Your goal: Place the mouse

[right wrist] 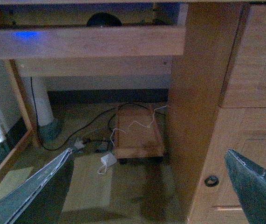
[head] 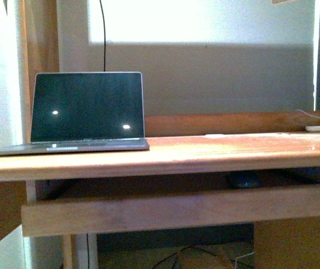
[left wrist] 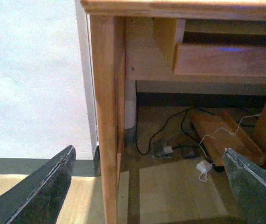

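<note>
The mouse [head: 244, 179] is a small dark rounded shape lying on the pull-out shelf under the desktop, right of centre in the front view. It also shows in the right wrist view [right wrist: 104, 19] as a dark dome behind the shelf's front rail. My left gripper [left wrist: 149, 186] is open and empty, low beside the desk's left leg [left wrist: 105, 121]. My right gripper [right wrist: 149, 186] is open and empty, low in front of the desk, below the shelf. Neither gripper shows in the front view.
An open laptop [head: 84, 109] with a dark screen stands on the desktop [head: 216, 148] at the left. Under the desk lie cables, a white charger [right wrist: 107, 160] and a wooden footrest [right wrist: 137, 133]. A cabinet with a round knob [right wrist: 211, 181] stands at the right.
</note>
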Robot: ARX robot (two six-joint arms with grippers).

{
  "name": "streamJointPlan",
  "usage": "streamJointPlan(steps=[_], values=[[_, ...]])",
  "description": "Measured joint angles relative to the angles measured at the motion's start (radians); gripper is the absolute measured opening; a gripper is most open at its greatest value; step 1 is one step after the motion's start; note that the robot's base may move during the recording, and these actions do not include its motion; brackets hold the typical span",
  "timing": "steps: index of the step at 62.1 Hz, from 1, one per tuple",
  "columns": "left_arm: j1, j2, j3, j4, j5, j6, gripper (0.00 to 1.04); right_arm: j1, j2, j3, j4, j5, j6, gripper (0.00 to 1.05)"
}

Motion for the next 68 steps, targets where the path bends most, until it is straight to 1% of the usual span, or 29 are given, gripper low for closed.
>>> streamJointPlan(steps=[17,19,20,21,23,25,26,31,36,43,46,48,50,51,53,56,58,62,68], values=[[0.0,0.0,0.0,0.0,0.0,0.0,0.97,0.0,0.0,0.0,0.0,0.0,0.0,0.97],[0.009,0.011,0.006,-0.018,0.034,-0.01,0.97,0.0,0.0,0.0,0.0,0.0,-0.001,0.97],[0.026,0.032,0.025,-0.065,0.1,-0.029,0.97,0.0,0.0,0.0,0.0,0.0,0.0,0.97],[0.035,0.048,0.035,-0.091,0.131,-0.043,0.97,0.0,0.0,0.0,0.0,0.0,0.0,0.97],[0.066,0.142,0.077,-0.154,0.236,-0.066,0.97,0.0,0.0,0.0,0.0,-0.001,-0.001,0.97],[0.077,0.225,0.093,-0.145,0.285,-0.067,0.97,0.0,0.0,0.0,0.0,-0.001,-0.001,0.97],[0.078,0.253,0.097,-0.136,0.291,-0.066,0.97,0.0,0.0,0.0,0.0,-0.001,-0.001,0.97],[0.08,0.471,0.117,0.006,0.296,-0.008,0.97,0.0,0.0,0.0,0.0,0.0,0.0,0.97],[0.08,0.689,0.146,0.202,0.259,0.127,0.97,0.0,0.0,0.0,0.0,-0.001,0.0,0.97],[0.075,1.013,0.217,0.525,0.234,0.426,0.97,0.0,0.0,0.0,0.0,0.0,0.0,0.97],[0.068,1.112,0.247,0.627,0.233,0.516,0.97,0.0,0.0,0.0,0.0,0.0,0.0,0.97],[0.058,1.203,0.277,0.726,0.241,0.615,0.97,0.0,0.0,0.0,0.0,0.0,-0.001,0.97],[0.05,1.266,0.298,0.792,0.254,0.703,0.97,0.0,0.0,0.0,0.0,0.0,-0.001,0.97],[0.047,1.286,0.305,0.812,0.259,0.715,0.97,0.0,0.0,0.0,0.0,-0.001,-0.001,0.97],[0.034,1.361,0.331,0.885,0.271,0.82,0.97,0.0,0.0,0.0,0.0,-0.001,-0.001,0.97],[0.021,1.431,0.354,0.949,0.291,0.897,0.97,0.0,0.0,0.0,0.0,0.0,0.0,0.97],[0.007,1.496,0.378,0.996,0.302,0.988,0.97,0.0,0.0,0.0,0.0,0.0,0.0,0.97],[-0.012,1.583,0.411,1.054,0.315,1.083,0.97,0.0,0.0,0.0,0.0,0.0,0.0,0.97],[-0.031,1.687,0.455,1.094,0.318,1.187,0.97,0.0,0.0,0.0,0.0,0.0,0.0,0.97]])
